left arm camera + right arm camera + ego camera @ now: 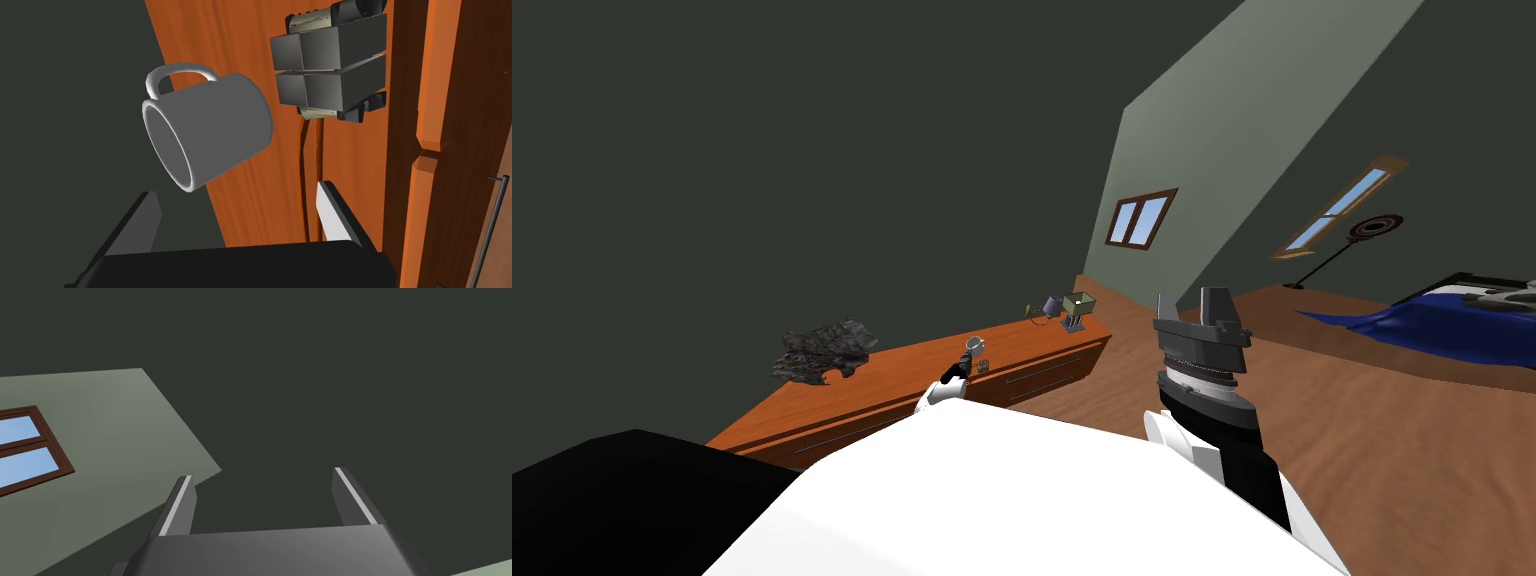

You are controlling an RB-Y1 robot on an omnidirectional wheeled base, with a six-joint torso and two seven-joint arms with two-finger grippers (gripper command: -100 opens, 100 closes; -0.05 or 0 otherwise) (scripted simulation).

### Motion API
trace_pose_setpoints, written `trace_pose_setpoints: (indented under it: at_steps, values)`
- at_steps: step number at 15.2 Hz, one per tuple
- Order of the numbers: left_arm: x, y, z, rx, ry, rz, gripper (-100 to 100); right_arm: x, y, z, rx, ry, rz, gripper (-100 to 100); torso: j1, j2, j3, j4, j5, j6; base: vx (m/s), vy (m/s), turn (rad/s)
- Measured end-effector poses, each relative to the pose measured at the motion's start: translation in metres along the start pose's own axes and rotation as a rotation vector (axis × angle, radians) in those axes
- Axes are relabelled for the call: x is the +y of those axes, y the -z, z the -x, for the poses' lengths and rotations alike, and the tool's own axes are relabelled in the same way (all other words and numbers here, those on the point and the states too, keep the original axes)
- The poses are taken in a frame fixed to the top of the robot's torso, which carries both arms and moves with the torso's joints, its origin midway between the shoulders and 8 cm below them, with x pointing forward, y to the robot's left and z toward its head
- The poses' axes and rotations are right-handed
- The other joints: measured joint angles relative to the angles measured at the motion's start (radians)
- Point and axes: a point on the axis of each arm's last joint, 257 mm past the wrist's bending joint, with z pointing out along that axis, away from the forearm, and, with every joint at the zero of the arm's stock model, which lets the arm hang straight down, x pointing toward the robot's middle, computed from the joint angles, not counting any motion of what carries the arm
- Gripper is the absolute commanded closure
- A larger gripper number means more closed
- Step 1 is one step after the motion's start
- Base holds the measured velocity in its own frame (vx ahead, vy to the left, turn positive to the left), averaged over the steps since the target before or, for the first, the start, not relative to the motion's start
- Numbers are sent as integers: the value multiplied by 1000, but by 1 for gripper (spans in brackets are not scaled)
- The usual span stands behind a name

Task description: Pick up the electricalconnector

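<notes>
Electrical connector on dresser, end cropped, mug beside, left jaws apart

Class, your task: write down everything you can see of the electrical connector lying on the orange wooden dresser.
The electrical connector is a dark grey block divided into four box-like sections, with a cream strip and black clips at each end. It lies on the orange wooden dresser top, beside a grey mug but apart from it. Two thin brown strands run from it toward the left gripper, whose jaws stand open, short of it. Nothing grips it.
</notes>
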Motion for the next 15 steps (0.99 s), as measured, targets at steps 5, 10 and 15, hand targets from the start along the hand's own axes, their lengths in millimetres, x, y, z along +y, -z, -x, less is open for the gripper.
trace_pose_setpoints:
  at_steps: [5,10,15]
  values:
    - [30,-4,13,-20,19,92,-100,0,0,0,0,0,0,0,0,1,1,0,0,0,42,-23,16]
    - [50,-7,18,-31,30,145,-100,0,0,0,0,0,0,0,2,1,1,0,0,0,42,2,22]
    - [60,-8,13,-27,27,139,100,0,0,0,0,0,0,0,2,3,1,1,0,0,28,15,13]
